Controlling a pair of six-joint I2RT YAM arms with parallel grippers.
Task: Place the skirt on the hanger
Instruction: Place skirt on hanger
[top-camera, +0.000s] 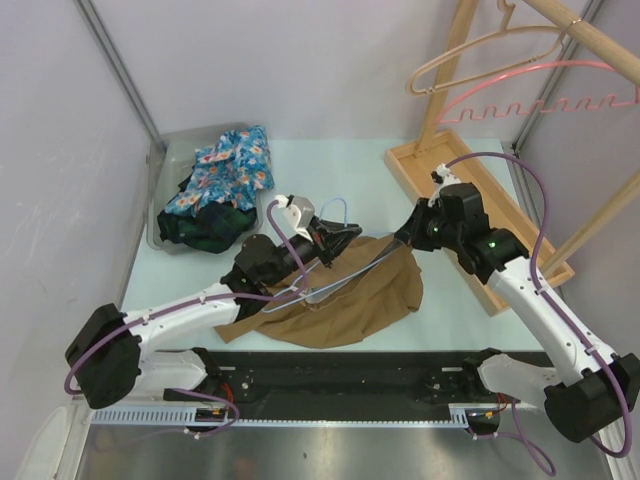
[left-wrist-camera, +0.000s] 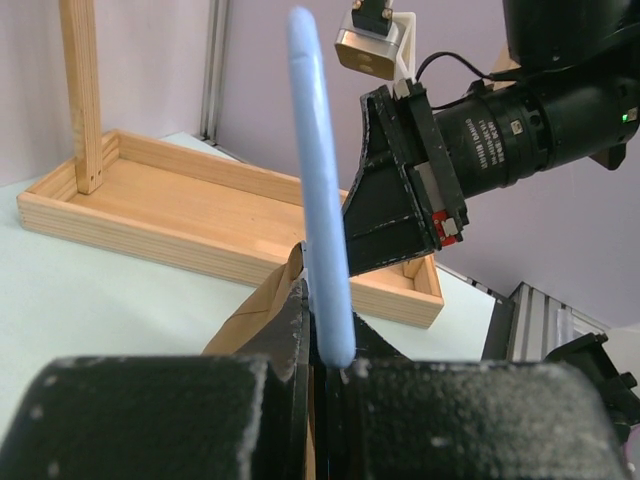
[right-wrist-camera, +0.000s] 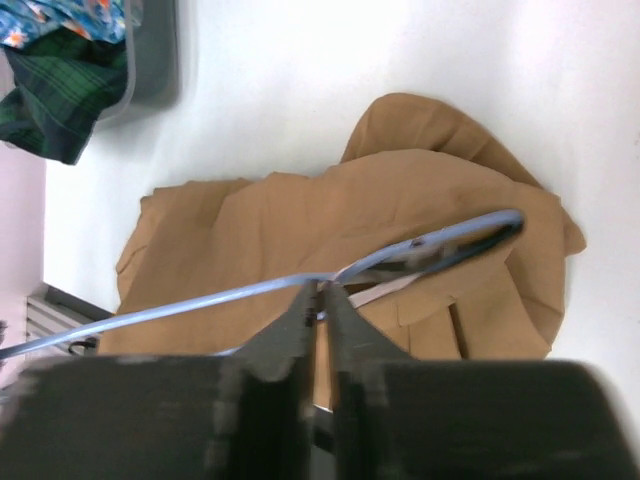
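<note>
Skirt (top-camera: 340, 310), tan, lies crumpled on the pale desk (top-camera: 340, 165) between the two arms, near the near edge. It spreads wider from left to right than from near to far, with its right end bunched up under the right tool (top-camera: 405, 235).

A light blue hanger (top-camera: 350, 275) sits over the far part of the cloth. In the top view its long bar slants from the lower left up to the upper right, and its hook rises on the far side by the left tool (top-camera: 335, 238).

The left tool is clenched on the hanger, and its wrist view shows the blue bar (left-wrist-camera: 320, 230) standing up from between the black fingers.

In the right wrist view the right tool (right-wrist-camera: 320, 295) has its fingers almost together, their tips at the bar (right-wrist-camera: 200, 300) above the skirt (right-wrist-camera: 300, 230). I cannot tell whether they pinch it.

A grey bin (top-camera: 160, 190) holding floral and dark clothes stands at the far left corner. A wooden rack tray (top-camera: 400, 165) runs along the right side, and a tan and a pink hanger (top-camera: 540, 95) hang from the rack's rail. Plain pale walls close in the desk.
</note>
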